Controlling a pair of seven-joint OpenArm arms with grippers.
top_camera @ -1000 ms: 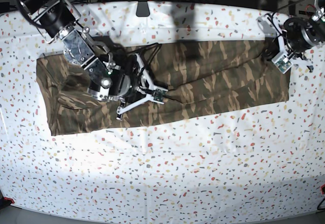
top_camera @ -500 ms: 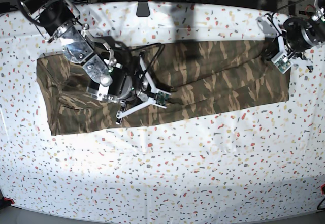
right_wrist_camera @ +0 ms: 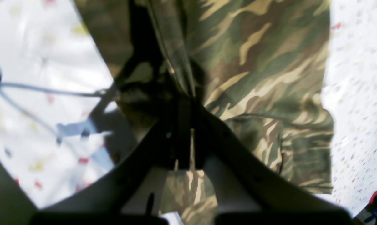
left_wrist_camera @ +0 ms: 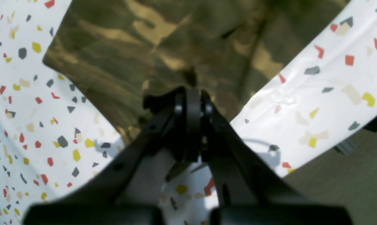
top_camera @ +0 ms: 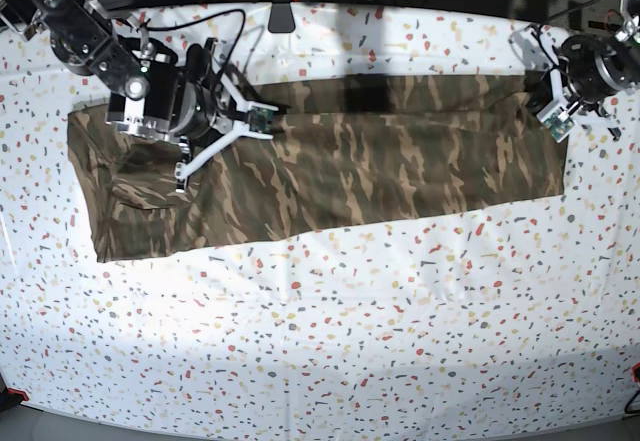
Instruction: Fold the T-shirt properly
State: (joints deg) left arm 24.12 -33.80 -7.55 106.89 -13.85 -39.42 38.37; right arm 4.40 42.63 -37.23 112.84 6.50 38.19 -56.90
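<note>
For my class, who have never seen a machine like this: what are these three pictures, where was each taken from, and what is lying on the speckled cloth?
This is a robot with two arms, each ending in a pinching hand. One picture looks down from above; the other two come from small cameras on the wrists, looking along the black fingers. On the speckled tablecloth lies a camouflage T-shirt, folded into a long band. In the overhead view the right hand is at the shirt's upper left and the left hand at its far right corner. Both hands are shut. The right wrist view shows the right hand pinching a fold of the shirt. The left hand is over the shirt's edge; whether it grips cloth is hard to tell.
</note>
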